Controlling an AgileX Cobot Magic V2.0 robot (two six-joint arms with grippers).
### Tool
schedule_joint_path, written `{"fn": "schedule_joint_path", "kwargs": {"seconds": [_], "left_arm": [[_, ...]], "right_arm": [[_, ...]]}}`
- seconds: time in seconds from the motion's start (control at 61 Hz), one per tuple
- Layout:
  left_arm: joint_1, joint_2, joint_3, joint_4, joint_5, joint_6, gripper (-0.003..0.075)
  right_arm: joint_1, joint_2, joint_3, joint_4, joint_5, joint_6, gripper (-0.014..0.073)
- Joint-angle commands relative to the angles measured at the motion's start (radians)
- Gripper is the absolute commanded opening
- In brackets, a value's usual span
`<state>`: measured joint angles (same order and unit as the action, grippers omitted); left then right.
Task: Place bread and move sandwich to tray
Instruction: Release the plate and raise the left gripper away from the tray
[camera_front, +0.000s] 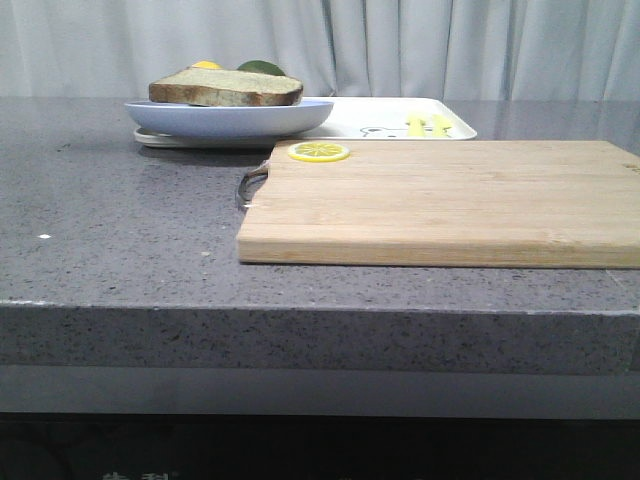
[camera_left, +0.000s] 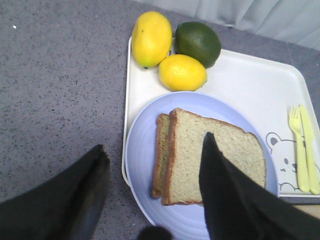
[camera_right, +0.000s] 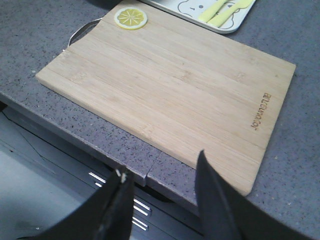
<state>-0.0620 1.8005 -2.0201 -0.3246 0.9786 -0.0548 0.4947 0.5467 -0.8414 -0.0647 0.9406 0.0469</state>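
Observation:
Two bread slices lie overlapping on a pale blue plate (camera_left: 145, 165); the upper bread (camera_left: 190, 150) has a speckled tan face and brown crust, and it also shows in the front view (camera_front: 225, 88). The plate sits on the white tray (camera_left: 250, 85), at the back in the front view (camera_front: 390, 118). My left gripper (camera_left: 154, 145) is open above the plate, one finger over the bread, the other over the counter. My right gripper (camera_right: 161, 164) is open and empty over the counter's front edge, near the wooden board (camera_right: 175, 85). No egg sandwich is in view.
Two yellow lemons (camera_left: 182, 72) and a green lime (camera_left: 198, 42) lie at the tray's far corner. A lemon slice (camera_front: 319, 152) lies on the board's back left corner by its metal handle (camera_front: 250, 183). Drawers (camera_right: 100, 185) lie below the counter edge.

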Motion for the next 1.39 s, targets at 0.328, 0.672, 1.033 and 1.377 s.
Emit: {"fn": "schedule_joint_path", "kwargs": {"seconds": [0.328, 0.672, 1.033, 1.377], "left_arm": [[-0.193, -0.522, 0.694, 0.024, -0.443, 0.189, 0.04], [-0.396, -0.777, 1.054, 0.201, -0.51, 0.189, 0.04], [-0.412, -1.064, 1.294, 0.3, -0.508, 0.189, 0.04], [-0.412, -1.183, 1.304, 0.298, -0.469, 0.189, 0.04]], "right_arm": [[-0.006, 0.001, -0.022, -0.011, -0.063, 0.0, 0.0321], [-0.006, 0.001, -0.022, -0.011, -0.063, 0.0, 0.0321], [-0.006, 0.001, -0.022, -0.011, -0.063, 0.0, 0.0321], [-0.006, 0.001, -0.022, -0.012, -0.098, 0.0, 0.0321]]}}
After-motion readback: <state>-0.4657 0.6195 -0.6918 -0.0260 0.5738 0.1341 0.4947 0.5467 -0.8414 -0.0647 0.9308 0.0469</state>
